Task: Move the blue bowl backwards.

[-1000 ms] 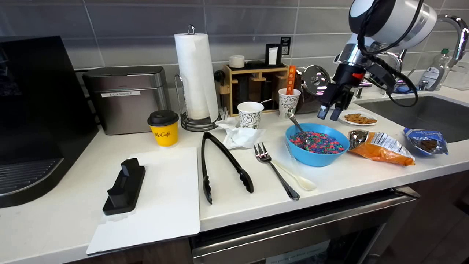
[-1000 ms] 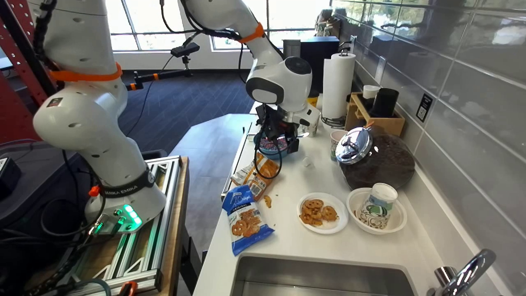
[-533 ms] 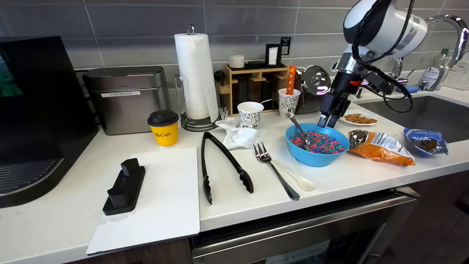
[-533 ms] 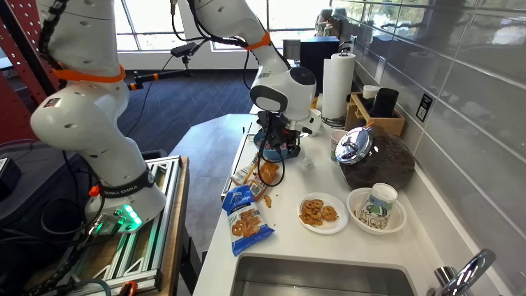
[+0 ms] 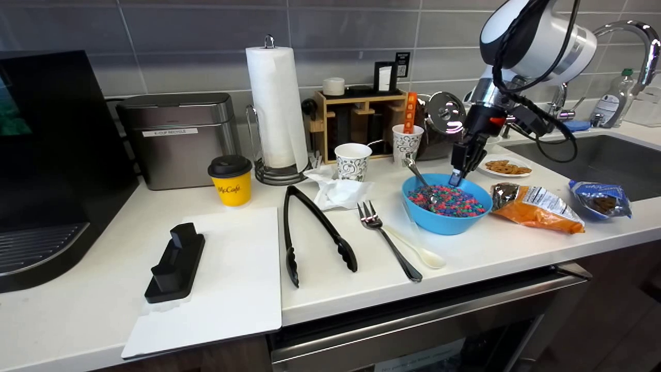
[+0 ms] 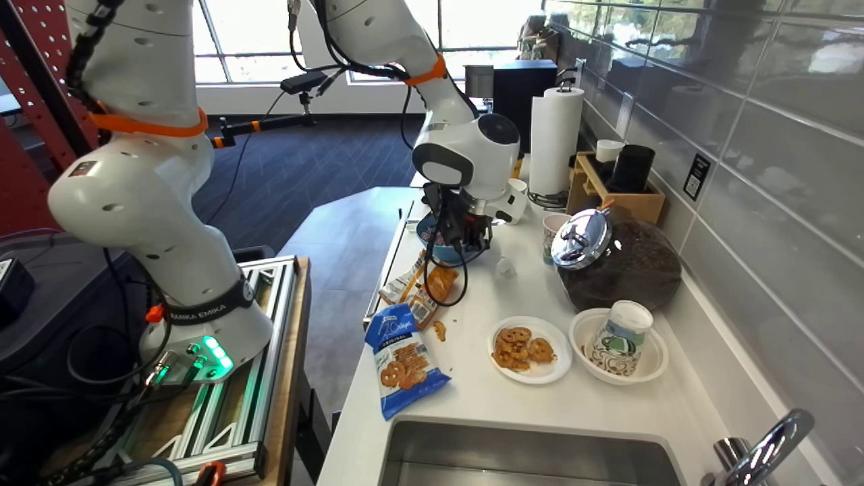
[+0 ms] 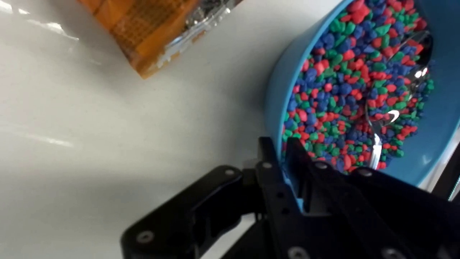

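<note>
The blue bowl, filled with pink, green and blue pebbles, rests on the counter. A metal spoon leans in it. My gripper reaches down at the bowl's wall-side rim, with one finger inside the bowl. In the wrist view the rim runs between the two fingers of the gripper, which stand close together on either side of it, so the jaws look shut on the rim. In an exterior view the wrist hides part of the bowl.
An orange snack bag lies right beside the bowl, with a blue packet farther on. A fork and white spoon lie on its other side. Toward the wall stand patterned cups and a pretzel plate.
My gripper has come down from above the bowl's wall-side edge onto the rim. Its fingers, apart a second ago, have drawn together around the rim. The bowl has not moved.
</note>
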Robot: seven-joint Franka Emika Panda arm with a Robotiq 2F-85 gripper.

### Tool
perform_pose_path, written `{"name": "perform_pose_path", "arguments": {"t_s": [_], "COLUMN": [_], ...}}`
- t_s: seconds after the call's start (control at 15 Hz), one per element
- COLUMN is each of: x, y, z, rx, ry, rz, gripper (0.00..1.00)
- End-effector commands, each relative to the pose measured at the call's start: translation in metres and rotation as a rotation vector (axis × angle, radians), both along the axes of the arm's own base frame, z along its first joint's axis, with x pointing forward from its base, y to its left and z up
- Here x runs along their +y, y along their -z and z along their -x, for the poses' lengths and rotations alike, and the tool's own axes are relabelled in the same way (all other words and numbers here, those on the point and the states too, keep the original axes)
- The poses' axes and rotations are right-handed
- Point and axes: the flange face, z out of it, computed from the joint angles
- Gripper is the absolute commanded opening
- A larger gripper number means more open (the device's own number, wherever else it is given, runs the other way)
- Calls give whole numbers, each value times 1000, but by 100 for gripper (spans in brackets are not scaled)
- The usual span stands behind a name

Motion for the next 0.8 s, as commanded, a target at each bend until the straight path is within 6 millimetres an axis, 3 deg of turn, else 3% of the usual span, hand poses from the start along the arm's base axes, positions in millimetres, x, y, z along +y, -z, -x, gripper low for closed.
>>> {"name": "perform_pose_path", "arguments": {"t_s": [0.0, 0.73], "x": [-2, -13], "y": [0, -7], "z": [-2, -6], "rx": [9, 77], "ry": [-12, 77], "rz": [-33, -187], "gripper": [0, 1]}}
